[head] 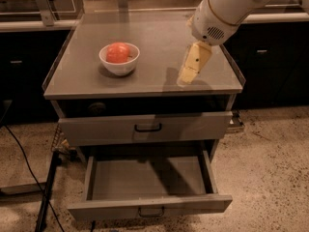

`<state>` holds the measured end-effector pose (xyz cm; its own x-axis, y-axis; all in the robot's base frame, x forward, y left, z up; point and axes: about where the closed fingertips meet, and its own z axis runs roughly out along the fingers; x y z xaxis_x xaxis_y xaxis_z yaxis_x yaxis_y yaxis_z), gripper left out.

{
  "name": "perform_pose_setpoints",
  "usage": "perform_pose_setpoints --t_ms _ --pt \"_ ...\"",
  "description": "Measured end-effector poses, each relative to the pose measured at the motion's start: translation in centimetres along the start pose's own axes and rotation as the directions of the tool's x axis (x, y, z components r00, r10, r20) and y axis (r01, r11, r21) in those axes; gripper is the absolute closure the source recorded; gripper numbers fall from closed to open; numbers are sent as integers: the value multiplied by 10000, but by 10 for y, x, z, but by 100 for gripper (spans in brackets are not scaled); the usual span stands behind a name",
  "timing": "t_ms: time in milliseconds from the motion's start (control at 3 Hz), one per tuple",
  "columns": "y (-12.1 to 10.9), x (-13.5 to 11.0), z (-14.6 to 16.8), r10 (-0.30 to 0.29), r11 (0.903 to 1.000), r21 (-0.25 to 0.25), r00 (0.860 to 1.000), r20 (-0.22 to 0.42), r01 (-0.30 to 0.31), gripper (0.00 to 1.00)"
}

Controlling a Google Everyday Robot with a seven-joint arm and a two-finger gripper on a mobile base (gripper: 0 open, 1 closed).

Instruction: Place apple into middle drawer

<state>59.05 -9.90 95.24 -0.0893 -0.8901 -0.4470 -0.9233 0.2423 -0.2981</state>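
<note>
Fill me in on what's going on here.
A one-armed robot is working on getting the apple into the middle drawer. The apple sits in a white bowl on the cabinet top, untouched. The gripper hovers over the right part of the cabinet top, apart from the bowl and holding nothing. The middle drawer is pulled open with nothing in it, and the drawer above it is closed.

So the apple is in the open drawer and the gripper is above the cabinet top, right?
No: the camera view shows the apple in the white bowl on the cabinet top. The gripper is above that top, as you said.
</note>
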Motion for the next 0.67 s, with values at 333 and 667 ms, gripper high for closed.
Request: perform_pose_setpoints --t_ms 333,667 --pt "-34 -13 21 369 9990 227 9973 640 -384 0" --pt "-68 -32 41 614 9967 447 9912 1174 -670 0"
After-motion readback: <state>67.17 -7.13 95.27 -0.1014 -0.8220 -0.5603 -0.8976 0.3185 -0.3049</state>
